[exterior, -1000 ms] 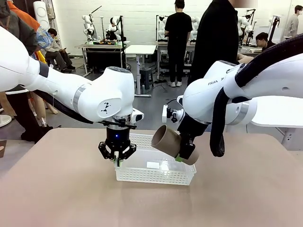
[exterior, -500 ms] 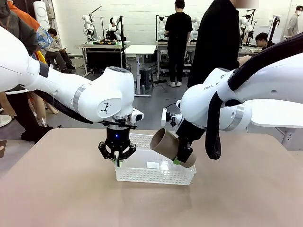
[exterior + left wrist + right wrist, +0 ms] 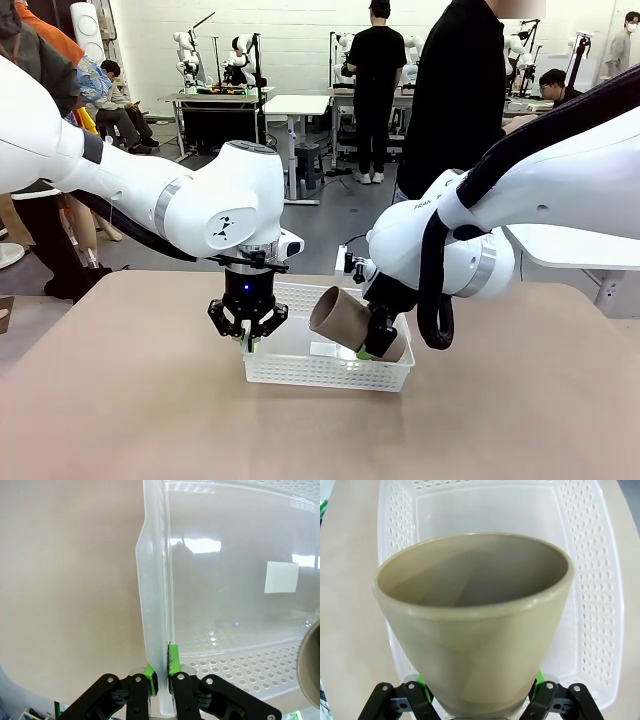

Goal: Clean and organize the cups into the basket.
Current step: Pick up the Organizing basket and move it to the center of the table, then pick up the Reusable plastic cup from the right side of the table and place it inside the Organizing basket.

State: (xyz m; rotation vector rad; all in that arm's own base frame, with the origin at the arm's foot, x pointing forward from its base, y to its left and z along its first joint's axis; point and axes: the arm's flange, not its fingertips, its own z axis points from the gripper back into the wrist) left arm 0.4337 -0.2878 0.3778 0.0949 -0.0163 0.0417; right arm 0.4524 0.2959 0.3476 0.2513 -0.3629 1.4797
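Your right fingers (image 3: 366,350) grip the tan cup (image 3: 345,318) near its base, at centre-right of the front view, over the basket (image 3: 330,374) on the table (image 3: 120,400). The cup's long axis is tilted: its mouth points up toward picture left, and its base sits low over the basket's right half. The set-down spot likely lies straight below. Your left fingers (image 3: 249,338) are pinched shut on the basket's left wall, probably steadying it.

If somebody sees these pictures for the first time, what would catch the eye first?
The right gripper holds a tan cup tilted above the white basket in the middle of the table. The left gripper is clamped on the basket's left end wall, one pad on each side.
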